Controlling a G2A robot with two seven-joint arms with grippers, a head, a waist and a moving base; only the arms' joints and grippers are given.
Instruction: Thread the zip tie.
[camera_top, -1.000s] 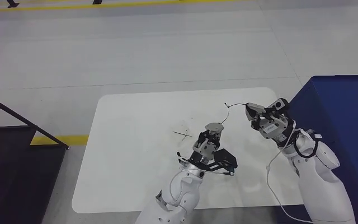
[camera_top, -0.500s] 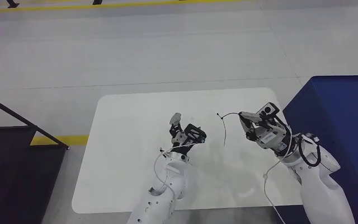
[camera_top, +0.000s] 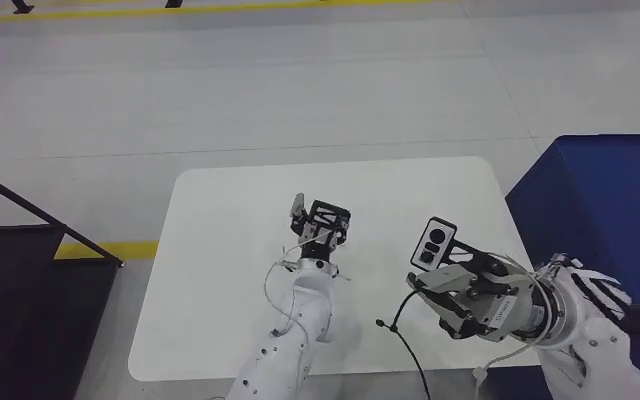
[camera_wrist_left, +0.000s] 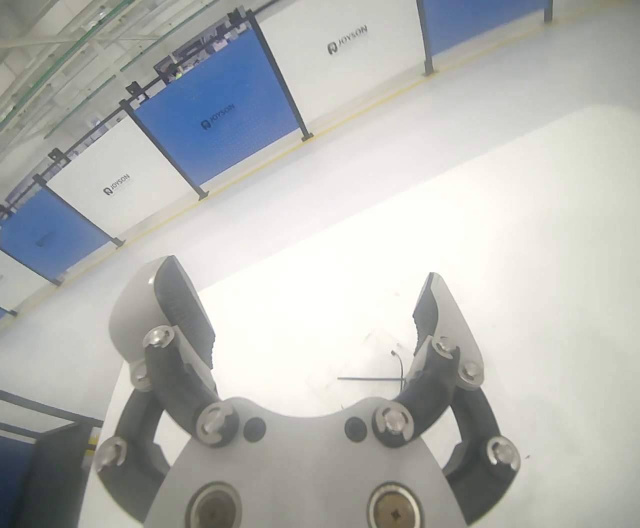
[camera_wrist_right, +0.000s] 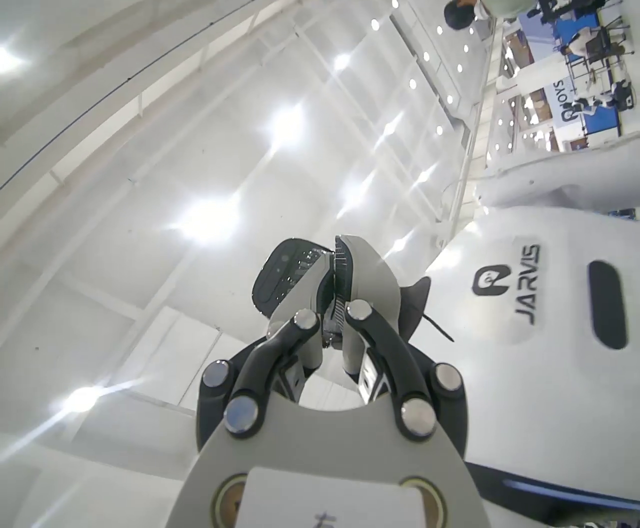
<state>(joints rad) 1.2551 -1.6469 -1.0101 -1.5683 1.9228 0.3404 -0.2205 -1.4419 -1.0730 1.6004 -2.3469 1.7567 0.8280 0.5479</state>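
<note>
Found loose zip tie (camera_wrist_left: 371, 380) just ahead of wide-spread left gripper (camera_wrist_left: 300, 272), long axis across gap; noted right gripper (camera_wrist_right: 334, 252) clamped on hanging zip tie (camera_wrist_right: 437, 328), farther off.

On my white table (camera_top: 200, 300): left gripper (camera_top: 318, 212) over its middle; right gripper (camera_top: 428, 262) raised by the near edge, black zip tie (camera_top: 393, 325) dangling beside it.

Left gripper (camera_wrist_left: 300, 272) above table (camera_top: 220, 260) middle; zip tie (camera_wrist_left: 372, 379) on table just below it. Right gripper (camera_wrist_right: 334, 255) high over table's near right corner, pinching 2nd zip tie (camera_wrist_right: 437, 327).
</note>
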